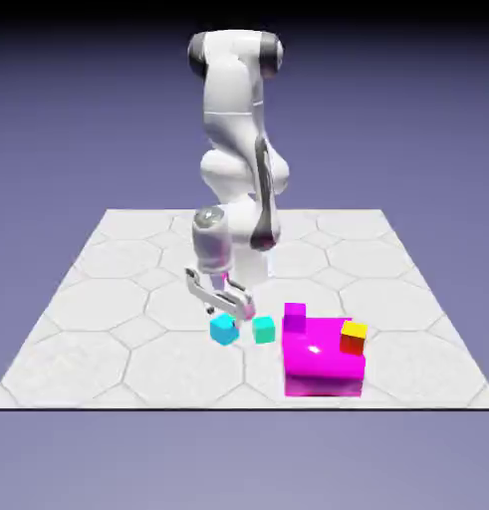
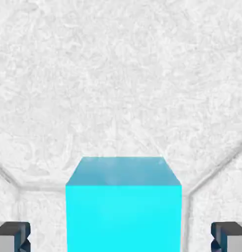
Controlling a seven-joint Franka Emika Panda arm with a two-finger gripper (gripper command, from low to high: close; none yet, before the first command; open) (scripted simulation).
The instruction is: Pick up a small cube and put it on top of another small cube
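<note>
1. The big glossy magenta block with a rounded upper face sits on the off-white table, whose mottled surface carries grey polygonal seams.
2. The small plain sky-blue cube, flat-faced and sharp-edged, is on the table, well apart from the block toward the exterior view's left.
3. The greener teal cube stands between it and the block.
4. The white and grey gripper is left of the block, its fingers spread apart above the sky-blue cube.
5. A purple cube and a yellow-topped red cube show at the block's far side; contact is unclear.
</note>
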